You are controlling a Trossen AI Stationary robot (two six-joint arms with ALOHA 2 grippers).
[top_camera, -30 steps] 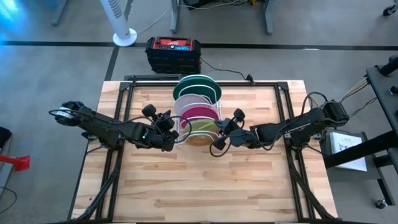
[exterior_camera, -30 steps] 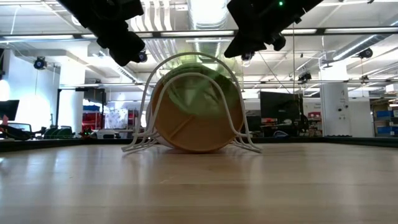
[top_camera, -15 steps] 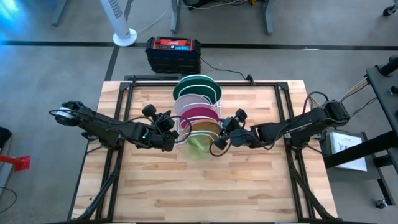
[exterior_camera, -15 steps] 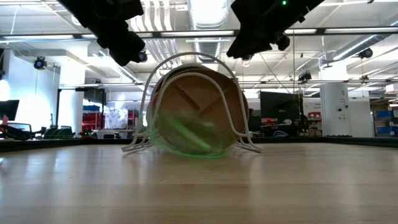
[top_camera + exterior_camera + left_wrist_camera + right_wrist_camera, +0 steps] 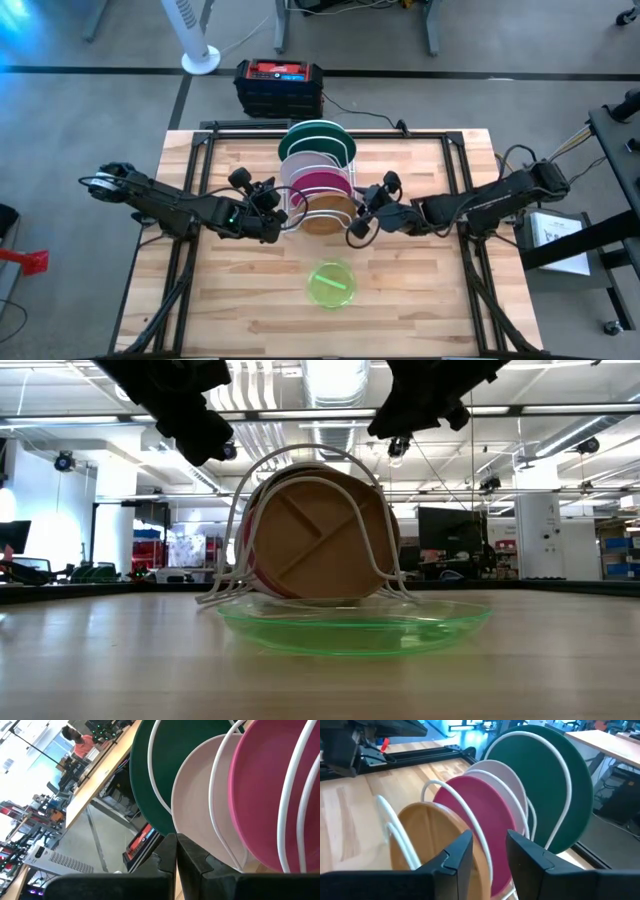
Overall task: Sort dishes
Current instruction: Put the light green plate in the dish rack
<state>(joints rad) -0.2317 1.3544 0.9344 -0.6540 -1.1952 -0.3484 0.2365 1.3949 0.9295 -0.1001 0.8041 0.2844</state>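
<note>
A white wire rack (image 5: 296,212) holds four plates upright on their edges: dark green (image 5: 318,135), white (image 5: 312,160), magenta (image 5: 322,183) and brown with divisions (image 5: 320,540). The lime-green plate (image 5: 332,284) lies flat on the table, nearer the front edge than the rack, and shows in the low view (image 5: 355,624). My right gripper (image 5: 351,231) hovers open at the rack's right front corner with nothing between its fingers (image 5: 489,854). My left gripper (image 5: 283,220) is shut at the rack's left side (image 5: 176,845). My left gripper's shut fingers stand close to the rack's left wires (image 5: 220,845). I cannot tell whether they touch them.
A black and red box (image 5: 280,85) sits on the floor just beyond the table's far edge. A white fan stand (image 5: 200,55) is farther back on the left. Black frame bars (image 5: 185,270) run under both arms.
My right gripper has opened and let go of the lime-green plate. The plate stood at the rack's front against the brown plate. It has dropped, slid toward the near edge and now lies flat on the table.
</note>
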